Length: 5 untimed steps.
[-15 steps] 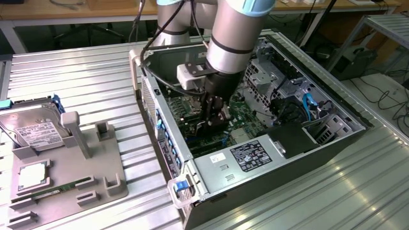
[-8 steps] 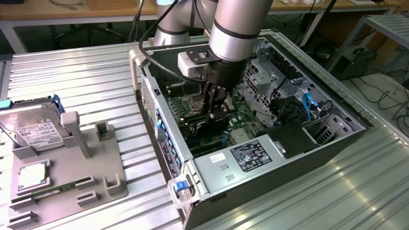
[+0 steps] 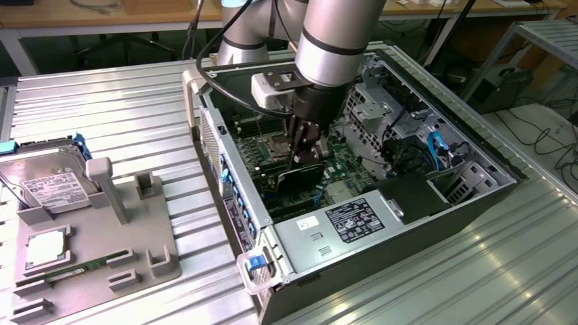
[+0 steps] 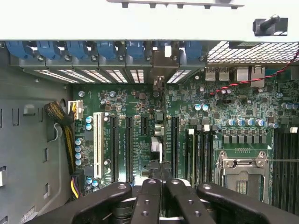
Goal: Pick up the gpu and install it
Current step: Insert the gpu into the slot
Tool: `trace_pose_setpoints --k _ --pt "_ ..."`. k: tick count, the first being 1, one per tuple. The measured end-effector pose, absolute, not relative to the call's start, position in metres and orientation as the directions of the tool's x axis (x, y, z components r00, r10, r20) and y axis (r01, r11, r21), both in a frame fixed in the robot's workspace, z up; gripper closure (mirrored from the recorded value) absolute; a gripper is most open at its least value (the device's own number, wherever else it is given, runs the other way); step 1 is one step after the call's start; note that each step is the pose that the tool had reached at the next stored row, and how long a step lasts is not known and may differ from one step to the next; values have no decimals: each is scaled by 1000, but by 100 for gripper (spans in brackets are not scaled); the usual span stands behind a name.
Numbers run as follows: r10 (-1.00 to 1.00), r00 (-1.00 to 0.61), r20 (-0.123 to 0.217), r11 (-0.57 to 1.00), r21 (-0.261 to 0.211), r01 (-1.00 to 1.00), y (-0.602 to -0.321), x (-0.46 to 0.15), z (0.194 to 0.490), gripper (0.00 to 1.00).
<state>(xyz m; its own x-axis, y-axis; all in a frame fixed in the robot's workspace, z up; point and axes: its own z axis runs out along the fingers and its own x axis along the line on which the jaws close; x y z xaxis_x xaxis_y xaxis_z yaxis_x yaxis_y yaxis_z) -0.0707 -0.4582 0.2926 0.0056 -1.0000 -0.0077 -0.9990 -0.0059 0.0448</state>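
GPU (image 3: 302, 177) is inside the open PC case (image 3: 361, 203), seen edge-on as a dark card just under the hand (image 3: 304, 157), over the motherboard (image 3: 348, 172). Hand is pressed together and pinching the gpu's top edge; the wrist view shows both black fingers (image 4: 149, 198) side by side with no gap. Exterior view gives the wider layout: one arm (image 3: 329, 34) reaching down into the case, power supply (image 3: 348, 220) at the near end, drive cage toward the exterior view's right. Wrist view adds the board detail: one white slot (image 4: 97, 144), several black slots (image 4: 127, 149), the empty CPU socket (image 4: 241, 165) and a row of blue latches (image 4: 70, 49) along the case's rear wall. Room is tight, with case walls on both sides. Out on the tabletop (image 3: 135, 108), toward the exterior view's left, a grey fixture (image 3: 99, 237) holds one hard drive (image 3: 45, 179), one CPU (image 3: 45, 250) and one memory stick (image 3: 81, 266).
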Motion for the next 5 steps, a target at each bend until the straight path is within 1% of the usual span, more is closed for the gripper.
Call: trace_pose_setpoints --k 5 --pt "-1000 6 -8 -6 45 -999 -458 -71 293 89"
